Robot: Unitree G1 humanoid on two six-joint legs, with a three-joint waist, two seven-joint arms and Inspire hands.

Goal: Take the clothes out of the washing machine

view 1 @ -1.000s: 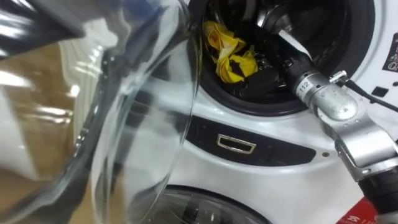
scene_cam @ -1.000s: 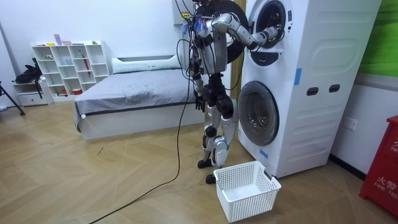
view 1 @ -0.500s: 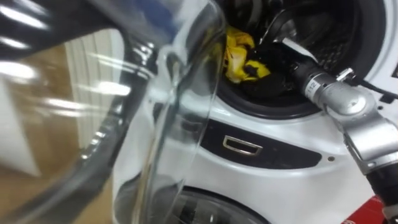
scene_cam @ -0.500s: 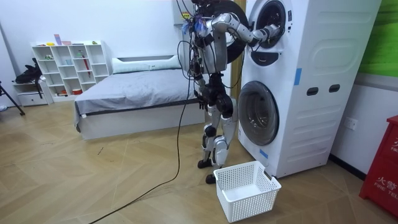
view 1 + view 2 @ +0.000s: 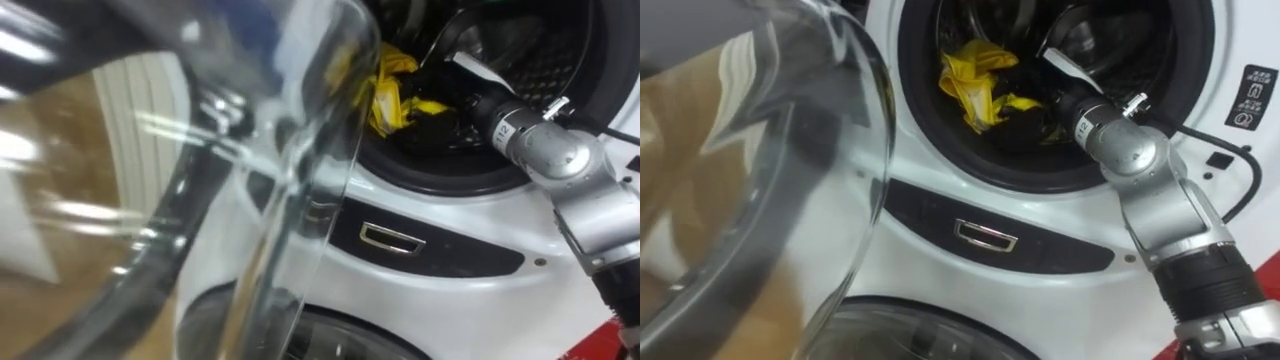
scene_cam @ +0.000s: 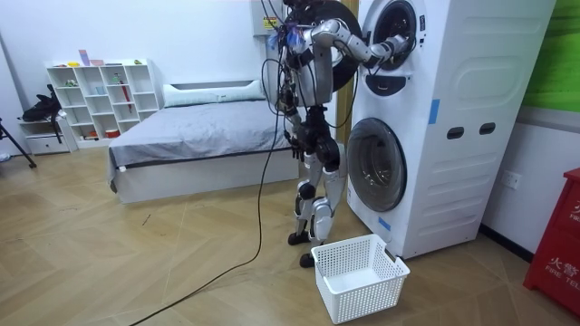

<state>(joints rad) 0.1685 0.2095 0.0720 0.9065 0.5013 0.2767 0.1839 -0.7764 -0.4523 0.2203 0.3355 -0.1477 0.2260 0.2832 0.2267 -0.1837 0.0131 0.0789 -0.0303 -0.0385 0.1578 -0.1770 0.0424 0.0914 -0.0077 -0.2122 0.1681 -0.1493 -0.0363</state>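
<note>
I stand at the stacked washing machine [image 6: 435, 109] with my right arm reaching into its upper drum [image 5: 1040, 60]. A crumpled yellow cloth [image 5: 975, 75] lies in the drum. My right hand [image 5: 1028, 124] is black and rests deep in the drum, against the right side of the yellow cloth. Bits of yellow show on both sides of it. In the room view my left hand [image 6: 291, 145] hangs down by my hip.
The upper machine's open glass door [image 5: 250, 150] stands close before my head on the left and hides part of the opening. The lower machine's door [image 6: 374, 163] is closed. A white basket [image 6: 360, 275] sits on the floor by my feet. A bed [image 6: 190, 136] stands behind me.
The eye view has shifted, and the glass door now covers more of the drum opening. My right hand has stayed in the drum, pressed closer into the yellow cloth.
</note>
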